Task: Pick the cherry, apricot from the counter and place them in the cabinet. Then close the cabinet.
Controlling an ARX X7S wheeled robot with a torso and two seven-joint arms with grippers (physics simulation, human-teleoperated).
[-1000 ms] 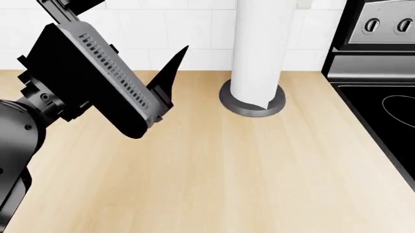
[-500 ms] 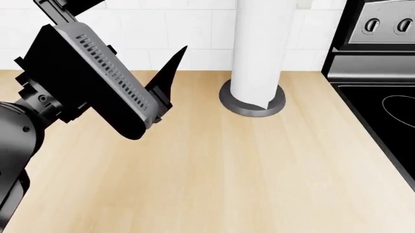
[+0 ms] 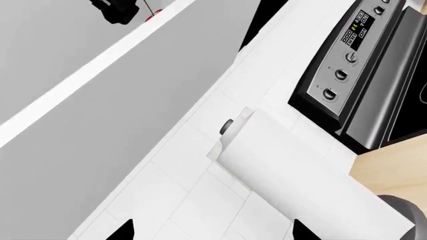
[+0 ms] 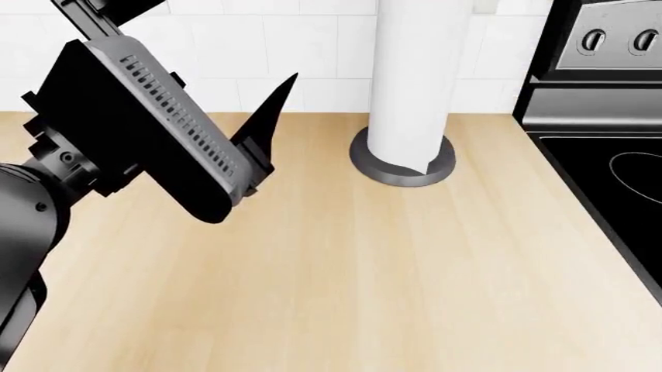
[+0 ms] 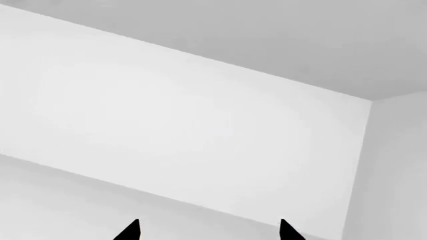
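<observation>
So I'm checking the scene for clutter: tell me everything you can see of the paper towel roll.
The paper towel roll is a tall, plain white cylinder standing upright on a round dark grey base at the back of the light wood counter, close to the white tiled wall. Its top runs out of the head view. A loose sheet edge curls near the bottom. In the left wrist view the roll shows a dark spindle end. Nothing else touches it; the stove stands apart beside it.

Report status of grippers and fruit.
Left gripper open, empty. Right gripper open, empty. Cherry only a red speck; apricot not in view. Paper roll on counter.
</observation>
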